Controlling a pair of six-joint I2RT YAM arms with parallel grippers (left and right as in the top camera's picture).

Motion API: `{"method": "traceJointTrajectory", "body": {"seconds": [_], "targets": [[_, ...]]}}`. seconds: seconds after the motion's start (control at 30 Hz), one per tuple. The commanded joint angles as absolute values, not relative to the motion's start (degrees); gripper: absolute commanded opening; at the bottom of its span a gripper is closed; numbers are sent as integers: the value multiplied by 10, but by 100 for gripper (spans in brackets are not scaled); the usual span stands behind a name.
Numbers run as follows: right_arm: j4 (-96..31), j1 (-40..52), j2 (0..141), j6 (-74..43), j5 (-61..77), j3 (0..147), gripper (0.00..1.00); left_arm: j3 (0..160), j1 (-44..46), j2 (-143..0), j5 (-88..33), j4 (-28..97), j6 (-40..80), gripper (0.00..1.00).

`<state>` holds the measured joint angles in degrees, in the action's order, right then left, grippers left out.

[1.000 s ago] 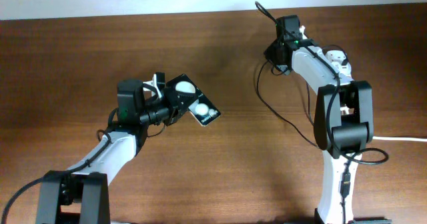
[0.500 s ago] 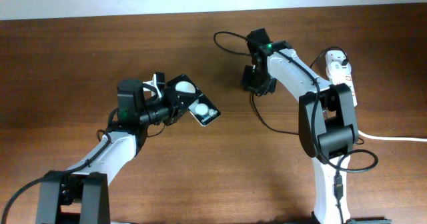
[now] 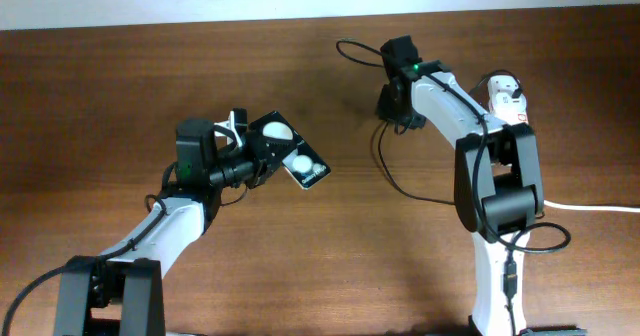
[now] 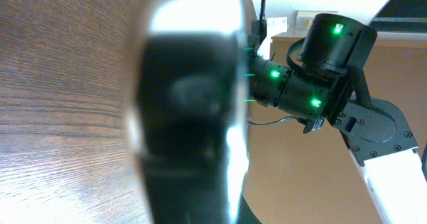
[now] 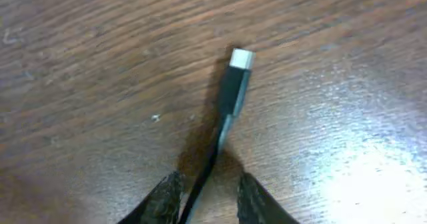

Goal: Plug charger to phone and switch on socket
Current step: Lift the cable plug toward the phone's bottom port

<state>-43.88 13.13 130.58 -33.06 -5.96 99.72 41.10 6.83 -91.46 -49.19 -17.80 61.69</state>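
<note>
The black phone (image 3: 292,154) shows two white round spots and is held tilted above the table by my left gripper (image 3: 250,161), shut on its near end. In the left wrist view the phone (image 4: 187,117) is a dark blur filling the middle. My right gripper (image 3: 392,111) is closing on the thin black charger cable (image 3: 385,166). In the right wrist view the cable runs between the fingers (image 5: 210,191), and its connector tip (image 5: 239,67) sticks out just above the wood. The white socket (image 3: 508,98) lies at the far right, partly hidden by the right arm.
The socket's thick white cord (image 3: 595,208) runs off the right edge. The black cable (image 3: 345,48) loops above the right gripper and trails back under the right arm. The right arm (image 4: 313,84) shows in the left wrist view. A pale wall edges the table's far side.
My right gripper swung left with the cable from the far right, then shifted slightly back right. The left arm and phone have not moved.
</note>
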Motion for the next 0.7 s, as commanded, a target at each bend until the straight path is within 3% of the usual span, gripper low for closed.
{"method": "traceJointTrajectory", "body": {"seconds": [0.0, 0.1, 0.13, 0.3, 0.5, 0.6, 0.67], "targets": [[-441, 134, 1316, -335, -70, 981, 20, 421, 67, -914, -500, -183, 608, 0], [-428, 134, 1316, -334, -78, 981, 12, 421, 67, -914, -502, -183, 608, 0], [-427, 134, 1316, -314, -78, 982, 4, 421, 67, -914, -502, -183, 608, 0], [-566, 134, 1235, -177, 78, 1009, 4, 421, 67, -914, -563, -184, 569, 0], [-706, 134, 1003, -133, 216, 1008, 4, 421, 67, -914, -606, -191, 569, 0], [-789, 134, 939, -62, 330, 1008, 4, 421, 67, -914, -643, -197, 569, 0], [-848, 134, 897, -62, 330, 1008, 4, 421, 67, -914, -659, -197, 569, 0]]}}
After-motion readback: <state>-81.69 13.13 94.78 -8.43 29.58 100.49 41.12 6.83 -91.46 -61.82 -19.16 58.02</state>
